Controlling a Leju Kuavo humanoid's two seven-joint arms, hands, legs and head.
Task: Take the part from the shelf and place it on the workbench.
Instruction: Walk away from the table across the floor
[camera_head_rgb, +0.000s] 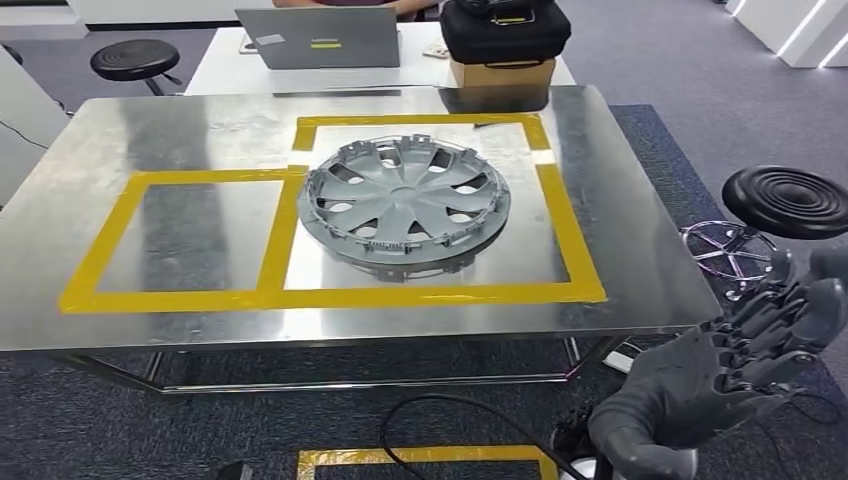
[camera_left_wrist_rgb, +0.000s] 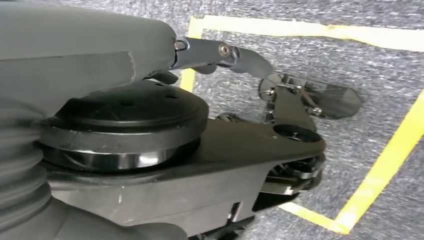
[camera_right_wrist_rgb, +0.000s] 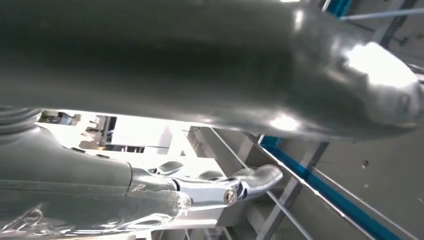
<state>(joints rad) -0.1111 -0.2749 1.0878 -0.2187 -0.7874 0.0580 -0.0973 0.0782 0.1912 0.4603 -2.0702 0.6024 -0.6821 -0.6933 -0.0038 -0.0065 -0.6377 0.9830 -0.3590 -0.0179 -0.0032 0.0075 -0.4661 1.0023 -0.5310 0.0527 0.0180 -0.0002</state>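
The part, a grey multi-spoke wheel cover (camera_head_rgb: 405, 200), lies flat on the steel workbench (camera_head_rgb: 640, 230), inside the right-hand square of yellow tape (camera_head_rgb: 440, 295). My right hand (camera_head_rgb: 720, 375) hangs below and to the right of the bench's near right corner, well apart from the wheel cover, palm up with its fingers spread and nothing in them. In the right wrist view the right hand (camera_right_wrist_rgb: 200, 85) is bare, one finger (camera_right_wrist_rgb: 250, 182) stretched out. My left hand (camera_left_wrist_rgb: 150, 50) hangs low over grey carpet, a finger (camera_left_wrist_rgb: 240, 55) extended, holding nothing.
A second, bare taped square (camera_head_rgb: 180, 235) lies on the bench's left half. Behind the bench a white table carries a laptop (camera_head_rgb: 320, 38) and a black bag on a cardboard box (camera_head_rgb: 503, 45). Black stools stand at the right (camera_head_rgb: 790, 200) and back left (camera_head_rgb: 135, 58). A cable (camera_head_rgb: 450, 420) and floor tape (camera_head_rgb: 430, 458) lie underneath.
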